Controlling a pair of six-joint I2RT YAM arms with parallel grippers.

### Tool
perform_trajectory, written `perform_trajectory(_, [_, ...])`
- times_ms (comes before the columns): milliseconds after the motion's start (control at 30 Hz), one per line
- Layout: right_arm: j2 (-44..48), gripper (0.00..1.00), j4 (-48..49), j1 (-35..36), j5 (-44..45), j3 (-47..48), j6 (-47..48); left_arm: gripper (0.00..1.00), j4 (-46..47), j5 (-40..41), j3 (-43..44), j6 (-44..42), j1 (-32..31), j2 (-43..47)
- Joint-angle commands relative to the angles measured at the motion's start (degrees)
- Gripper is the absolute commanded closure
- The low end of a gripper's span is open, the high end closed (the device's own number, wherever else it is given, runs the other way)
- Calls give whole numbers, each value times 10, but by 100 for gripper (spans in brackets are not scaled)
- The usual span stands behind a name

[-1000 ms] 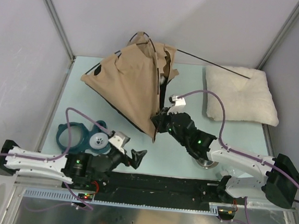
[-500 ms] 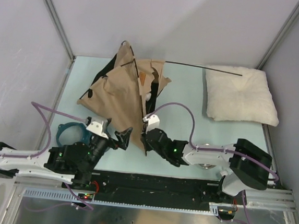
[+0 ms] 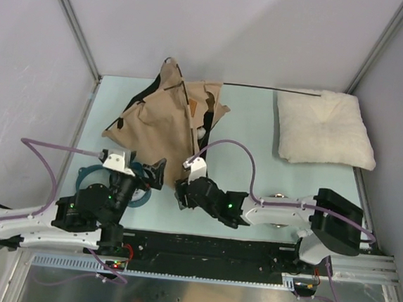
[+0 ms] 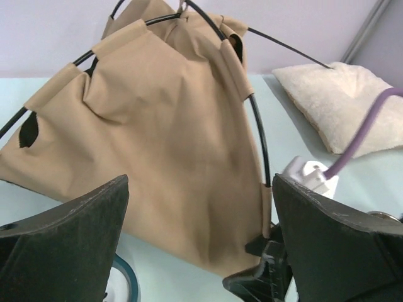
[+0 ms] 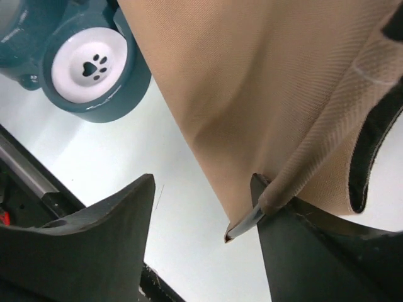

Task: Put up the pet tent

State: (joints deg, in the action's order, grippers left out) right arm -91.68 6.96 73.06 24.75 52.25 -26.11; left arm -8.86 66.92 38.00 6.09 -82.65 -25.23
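Note:
The pet tent [image 3: 163, 119] is a tan fabric heap with thin black poles, lying at the back left of the table. One pole [image 3: 270, 90] sticks out toward the right. My right gripper [image 3: 182, 196] is open at the tent's near corner. In the right wrist view the pole tip [image 5: 242, 228] of that corner leans against the right finger [image 5: 315, 251] of the gripper [image 5: 201, 220], unclamped. My left gripper [image 3: 154, 173] stands wide open just left of that corner. In its own view the tent [image 4: 157, 138] fills the space beyond the open gripper [image 4: 201, 251].
A cream pillow [image 3: 323, 126] lies at the back right, seen also in the left wrist view [image 4: 334, 94]. A teal pet bowl [image 3: 90, 178] with a paw print [image 5: 88, 69] sits under the left arm. The black rail [image 3: 207, 247] runs along the near edge.
The right gripper dragged the tent's corner toward the near edge, then opened and let it go. The left arm swung up and left toward the tent, still open.

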Motion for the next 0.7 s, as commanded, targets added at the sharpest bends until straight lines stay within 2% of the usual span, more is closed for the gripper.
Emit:
perform_trajectory(0, [82, 28, -6, 2, 2, 21, 2, 0, -22, 4, 29, 37, 24, 0])
perform_trajectory(133, [150, 21, -25, 8, -4, 21, 8, 0, -40, -7, 34, 65, 55, -11])
perform_trajectory(233, [211, 19, -76, 16, 17, 21, 4, 0, -61, -24, 31, 103, 88, -8])
perform_trajectory(400, [331, 19, -156, -2, 68, 8, 10, 0, -71, -138, 18, 158, 157, -28])
perform_trajectory(533, [376, 19, -185, -105, 70, 7, 48, 0, -69, -229, 45, 155, 199, -125])
perform_trajectory(667, [373, 21, -183, -255, 11, 7, 80, 0, -57, -295, 98, 118, 205, -218])
